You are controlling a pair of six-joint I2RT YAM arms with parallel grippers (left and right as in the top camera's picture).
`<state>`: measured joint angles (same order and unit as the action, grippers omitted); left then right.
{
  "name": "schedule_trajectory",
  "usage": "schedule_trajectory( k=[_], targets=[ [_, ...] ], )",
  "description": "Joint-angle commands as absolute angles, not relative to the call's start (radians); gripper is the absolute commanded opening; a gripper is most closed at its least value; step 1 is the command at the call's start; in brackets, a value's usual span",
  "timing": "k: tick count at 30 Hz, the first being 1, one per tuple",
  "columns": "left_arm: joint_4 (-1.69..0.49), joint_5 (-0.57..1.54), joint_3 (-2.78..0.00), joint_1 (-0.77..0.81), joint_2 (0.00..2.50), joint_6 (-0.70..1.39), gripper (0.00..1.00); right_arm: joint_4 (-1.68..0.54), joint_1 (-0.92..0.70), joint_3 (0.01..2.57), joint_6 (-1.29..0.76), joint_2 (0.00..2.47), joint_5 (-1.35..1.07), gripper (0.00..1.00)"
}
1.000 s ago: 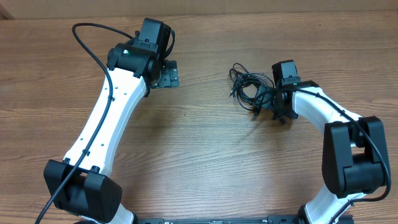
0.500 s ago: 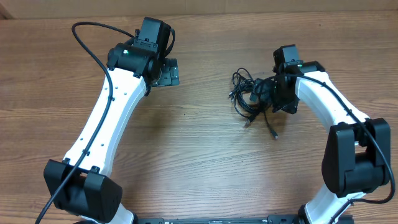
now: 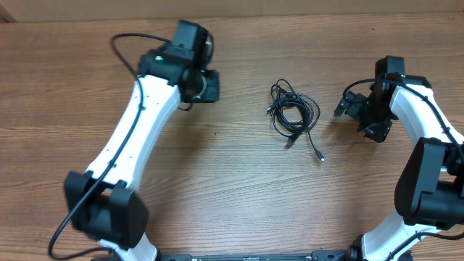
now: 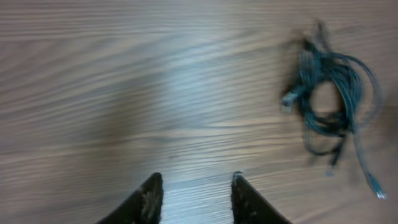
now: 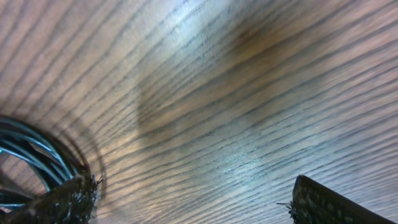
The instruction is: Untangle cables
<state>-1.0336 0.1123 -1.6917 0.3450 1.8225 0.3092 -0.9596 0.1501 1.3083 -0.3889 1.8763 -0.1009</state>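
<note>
Right gripper (image 5: 196, 202): I read the jaws as spread wide, with nothing between them. Cables (image 3: 293, 114): one loose coil lying flat on the table (image 3: 232, 181), near this gripper on its left side, not touching. Left gripper (image 4: 194, 198): jaws moderately parted and empty, farther from the coil.

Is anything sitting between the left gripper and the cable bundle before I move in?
Nothing visible does. Only bare table lies between the open left gripper and the cables, which sit apart from it, ahead and to the right in the left wrist view.
</note>
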Motion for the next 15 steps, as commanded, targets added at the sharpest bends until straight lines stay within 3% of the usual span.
schedule_trajectory(
  k=[1, 3, 5, 15],
  targets=[
    [-0.979, 0.266, -1.701, 0.416, 1.929, 0.238, 0.66, -0.913, 0.141, 1.264, -0.392, 1.875, -0.192, 0.99],
    [-0.925, 0.263, -1.701, 0.452, 1.968, 0.225, 0.76, -0.884, 0.130, 1.249, -0.391, 1.875, -0.271, 0.99],
    [-0.852, 0.264, -1.701, 0.484, 2.003, 0.224, 0.79, -0.862, 0.109, 1.240, -0.392, 1.875, -0.303, 0.99],
    [-0.432, 0.261, -1.701, 0.550, 2.172, 0.304, 0.75, -0.621, -0.027, 1.098, -0.392, 1.875, -0.233, 0.95]
  ],
)
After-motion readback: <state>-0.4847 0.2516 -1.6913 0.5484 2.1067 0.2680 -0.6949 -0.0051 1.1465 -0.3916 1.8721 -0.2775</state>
